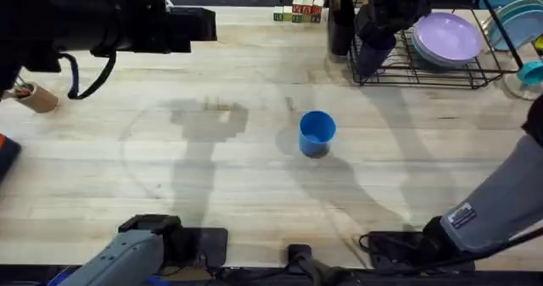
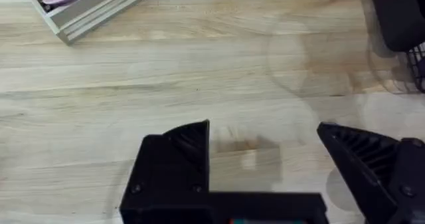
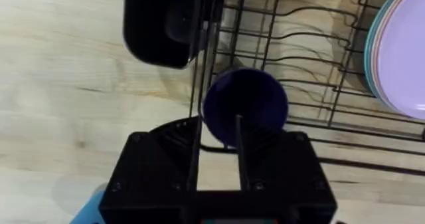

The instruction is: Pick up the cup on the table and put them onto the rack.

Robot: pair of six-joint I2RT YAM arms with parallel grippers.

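Pale table (image 1: 102,150) bears blue cup (image 1: 317,134); plates (image 1: 450,38) crowd rack (image 1: 424,72)

A pale light-wood plank tabletop (image 1: 212,176) with visible grain spreads across nearly the whole overhead view, lit from above so that soft grey shadows fall across its middle. Along its far edge stand a few small coloured blocks (image 1: 299,13), and beyond that edge the room is a dark strip where nothing can be told. At the tabletop's left side a small brown holder with thin things in it stands on the wood, and the left wrist view shows a grey slatted tray (image 2: 86,8) resting on the planks.
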